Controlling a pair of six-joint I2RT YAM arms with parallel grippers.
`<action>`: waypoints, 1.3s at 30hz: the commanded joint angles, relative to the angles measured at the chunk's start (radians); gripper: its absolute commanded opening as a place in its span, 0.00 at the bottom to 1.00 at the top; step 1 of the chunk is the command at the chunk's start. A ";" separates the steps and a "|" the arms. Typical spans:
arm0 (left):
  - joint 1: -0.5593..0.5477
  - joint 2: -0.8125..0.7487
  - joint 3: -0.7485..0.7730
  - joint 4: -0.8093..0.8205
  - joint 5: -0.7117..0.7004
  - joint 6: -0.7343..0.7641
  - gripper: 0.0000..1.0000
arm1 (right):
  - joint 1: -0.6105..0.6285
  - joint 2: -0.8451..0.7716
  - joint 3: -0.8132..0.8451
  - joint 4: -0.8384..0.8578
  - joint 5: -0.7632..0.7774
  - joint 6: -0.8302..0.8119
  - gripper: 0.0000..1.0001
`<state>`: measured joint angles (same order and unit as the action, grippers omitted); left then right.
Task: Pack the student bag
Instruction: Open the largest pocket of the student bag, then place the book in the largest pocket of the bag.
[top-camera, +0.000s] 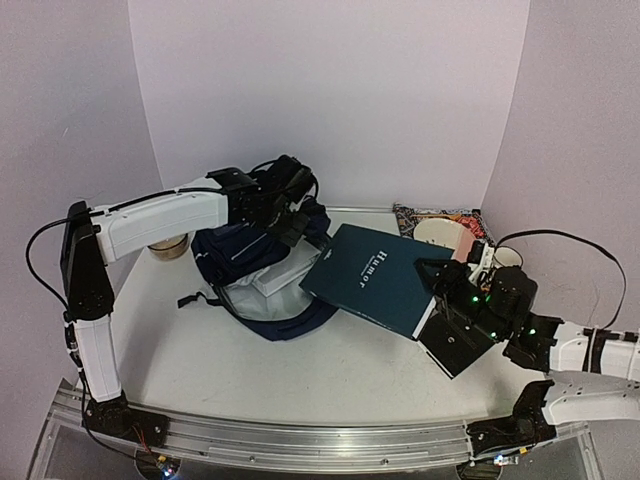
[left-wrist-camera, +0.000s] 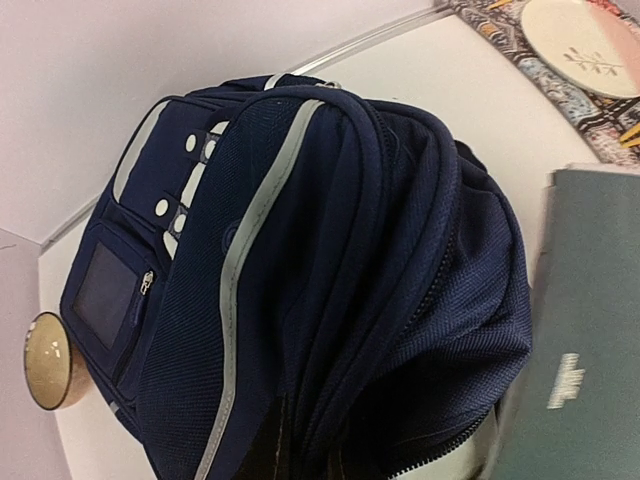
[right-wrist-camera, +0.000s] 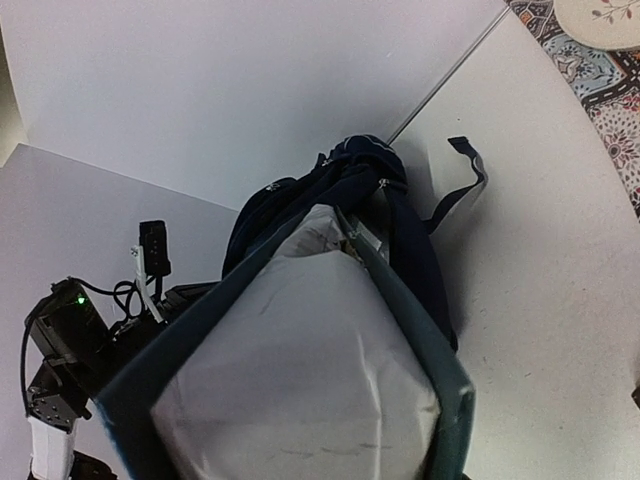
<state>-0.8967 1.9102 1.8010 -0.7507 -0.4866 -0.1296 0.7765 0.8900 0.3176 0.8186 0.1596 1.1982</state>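
The student bag (top-camera: 255, 255), navy with grey trim, lies at the middle left of the table with its mouth open toward the right. My left gripper (top-camera: 285, 215) is on the bag's top, shut on its fabric. In the left wrist view the bag (left-wrist-camera: 330, 250) fills the frame and bunched folds hide the fingers. My right gripper (top-camera: 440, 300) is shut on the near end of a dark teal hardcover book (top-camera: 385, 275), tilted, its far corner at the bag's mouth. The right wrist view shows the book's pages (right-wrist-camera: 300, 380) aimed at the bag (right-wrist-camera: 350, 170).
A tan bowl (top-camera: 168, 246) stands left of the bag, under my left arm. A pale plate (top-camera: 440, 232) sits on a patterned mat (top-camera: 420, 212) at the back right. A white flat item (top-camera: 285, 278) lies inside the bag's mouth. A strap (right-wrist-camera: 465, 185) trails on the table.
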 joint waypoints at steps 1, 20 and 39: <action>-0.010 -0.093 0.125 0.059 0.090 -0.087 0.00 | -0.002 0.070 0.041 0.218 -0.034 0.051 0.41; -0.009 -0.077 0.210 0.045 0.233 -0.176 0.00 | -0.002 0.248 0.101 0.441 -0.072 0.158 0.42; -0.010 -0.103 0.221 0.077 0.547 -0.267 0.00 | 0.021 0.637 0.309 0.608 0.038 0.184 0.41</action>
<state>-0.8971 1.9049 1.9484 -0.8253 -0.0572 -0.3576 0.7797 1.4491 0.5169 1.1980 0.1479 1.3590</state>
